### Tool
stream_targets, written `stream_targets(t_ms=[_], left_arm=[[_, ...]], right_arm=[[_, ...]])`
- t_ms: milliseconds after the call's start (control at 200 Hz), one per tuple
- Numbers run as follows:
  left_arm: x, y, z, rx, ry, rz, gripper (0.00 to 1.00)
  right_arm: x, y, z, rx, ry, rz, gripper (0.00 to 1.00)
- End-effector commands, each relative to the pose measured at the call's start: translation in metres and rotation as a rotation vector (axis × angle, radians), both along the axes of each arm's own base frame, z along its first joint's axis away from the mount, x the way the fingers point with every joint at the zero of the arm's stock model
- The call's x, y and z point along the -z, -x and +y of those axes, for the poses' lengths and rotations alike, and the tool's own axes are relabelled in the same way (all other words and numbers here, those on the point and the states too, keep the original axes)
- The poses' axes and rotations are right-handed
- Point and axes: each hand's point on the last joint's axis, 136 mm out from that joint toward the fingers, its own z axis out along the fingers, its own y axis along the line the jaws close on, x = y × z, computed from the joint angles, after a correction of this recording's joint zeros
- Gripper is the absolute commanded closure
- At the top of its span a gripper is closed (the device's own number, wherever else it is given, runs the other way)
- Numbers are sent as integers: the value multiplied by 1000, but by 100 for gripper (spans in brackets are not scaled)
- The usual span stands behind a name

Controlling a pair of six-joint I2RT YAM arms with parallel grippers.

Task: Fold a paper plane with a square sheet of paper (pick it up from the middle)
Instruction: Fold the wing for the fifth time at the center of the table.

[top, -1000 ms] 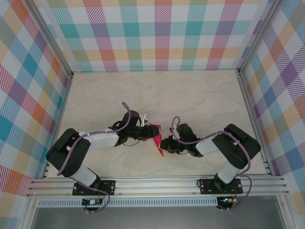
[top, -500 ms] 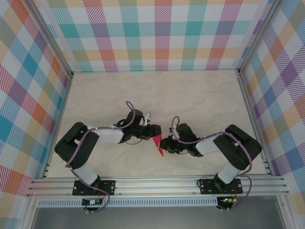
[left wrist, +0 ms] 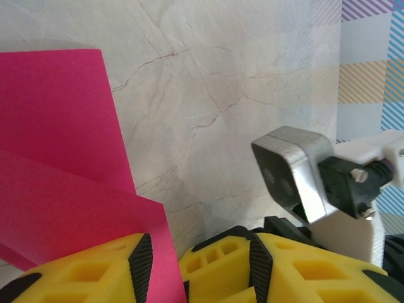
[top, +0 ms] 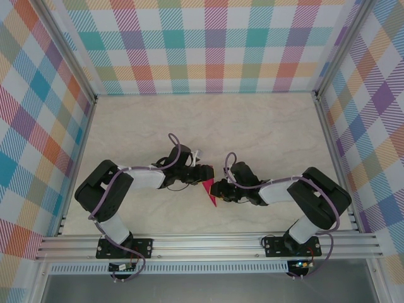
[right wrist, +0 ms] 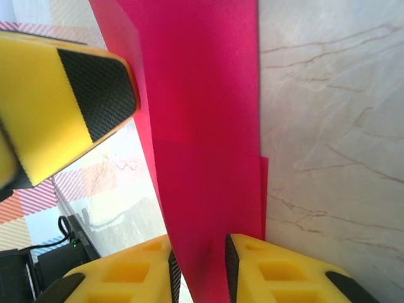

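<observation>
The magenta sheet of paper [top: 209,192] is folded into a narrow pointed strip between the two grippers. In the left wrist view the paper [left wrist: 57,158] shows overlapping layers, and one edge runs along the left pad. My left gripper [top: 206,173] [left wrist: 199,265] has its jaws well apart. In the right wrist view the paper [right wrist: 202,126] rises between the pads of my right gripper [top: 218,188] [right wrist: 199,265], whose jaws stand slightly apart around it. One of the left gripper's fingers [right wrist: 63,95] stands beside the paper's far part.
The right wrist camera housing [left wrist: 290,170] is close in front of the left gripper. Marble-patterned tabletop [top: 208,126] extends behind both arms. Plaid walls [top: 208,44] and an aluminium frame [top: 208,243] enclose the workspace.
The left arm has moved down a little at the paper, and now covers its upper end. The right gripper has edged slightly left.
</observation>
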Motion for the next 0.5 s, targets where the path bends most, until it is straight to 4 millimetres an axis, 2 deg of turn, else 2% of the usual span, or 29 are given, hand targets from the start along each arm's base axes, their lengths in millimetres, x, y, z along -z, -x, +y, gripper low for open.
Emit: stream_targets(t_ms=[0,80,285,365,495], left_arm=[[2,0,-3,13,-14,-16,53],[3,0,-3,13,-14,-13,54],[2,0,-3,14,-12,-10,54],[2,0,-3,13,-16,-10,54],[2,0,-2,9,-18,-10,54]], right_arm=[[-14,-7,0,-1,15,-65,71],[-14,-9,-2,3,33,-69,71],[-12,-11,9,-26,6,-52,73],[-11,-12,10,-23,2,-50,80],[-11,-10,11,-30,-10,-52,83]])
